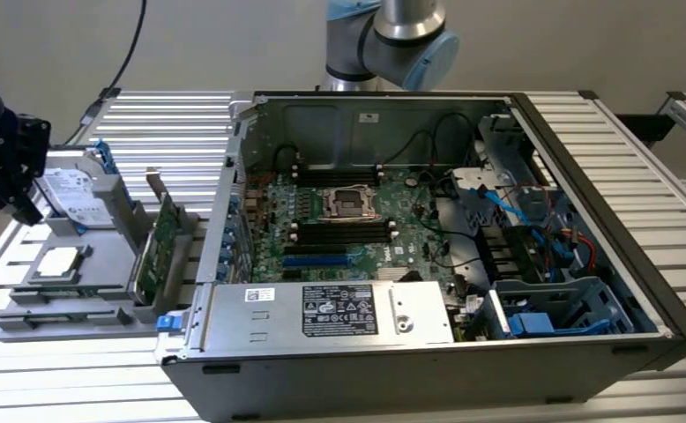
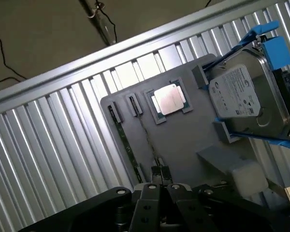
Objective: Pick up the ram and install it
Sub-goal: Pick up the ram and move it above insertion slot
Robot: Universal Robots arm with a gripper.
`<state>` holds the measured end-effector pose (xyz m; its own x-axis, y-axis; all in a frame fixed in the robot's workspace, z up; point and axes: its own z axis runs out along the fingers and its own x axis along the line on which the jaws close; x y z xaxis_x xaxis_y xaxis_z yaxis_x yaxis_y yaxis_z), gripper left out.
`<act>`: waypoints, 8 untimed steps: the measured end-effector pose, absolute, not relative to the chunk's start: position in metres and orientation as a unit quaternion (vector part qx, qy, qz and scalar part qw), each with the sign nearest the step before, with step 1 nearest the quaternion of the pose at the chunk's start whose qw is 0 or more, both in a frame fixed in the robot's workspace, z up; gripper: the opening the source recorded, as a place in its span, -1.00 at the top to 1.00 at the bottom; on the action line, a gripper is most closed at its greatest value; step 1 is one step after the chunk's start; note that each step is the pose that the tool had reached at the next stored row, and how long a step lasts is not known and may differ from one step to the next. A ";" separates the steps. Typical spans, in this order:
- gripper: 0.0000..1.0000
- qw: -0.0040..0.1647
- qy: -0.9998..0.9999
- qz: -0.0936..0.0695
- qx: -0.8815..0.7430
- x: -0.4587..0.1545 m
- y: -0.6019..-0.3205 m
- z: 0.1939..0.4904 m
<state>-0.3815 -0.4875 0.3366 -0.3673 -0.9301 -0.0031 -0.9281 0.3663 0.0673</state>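
The ram (image 2: 126, 141) is a thin green stick standing on edge in a slot of the grey holder tray (image 2: 183, 145), which rests on the slatted table beside the computer case. My gripper (image 2: 159, 172) hovers above the tray with its fingers pressed together and nothing between them, its tips close to the near end of the neighbouring slot. In the exterior view the gripper (image 1: 22, 208) hangs at the far left, above the tray (image 1: 55, 308). The long black memory slots (image 1: 343, 232) lie on the motherboard inside the open case.
The tray also holds a hard drive (image 2: 241, 99) in a blue bracket, a processor (image 2: 170, 100) and an upright green expansion card (image 1: 160, 240). The open case (image 1: 437, 388) holds a power supply (image 1: 337, 310), cables and a blue drive cage (image 1: 555, 308).
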 end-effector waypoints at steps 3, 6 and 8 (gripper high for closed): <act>0.79 0.019 -0.811 -0.028 0.584 -0.381 -0.488 0.336; 0.79 0.020 -0.795 -0.027 0.606 -0.381 -0.488 0.336; 0.79 0.020 -0.783 -0.027 0.621 -0.381 -0.488 0.336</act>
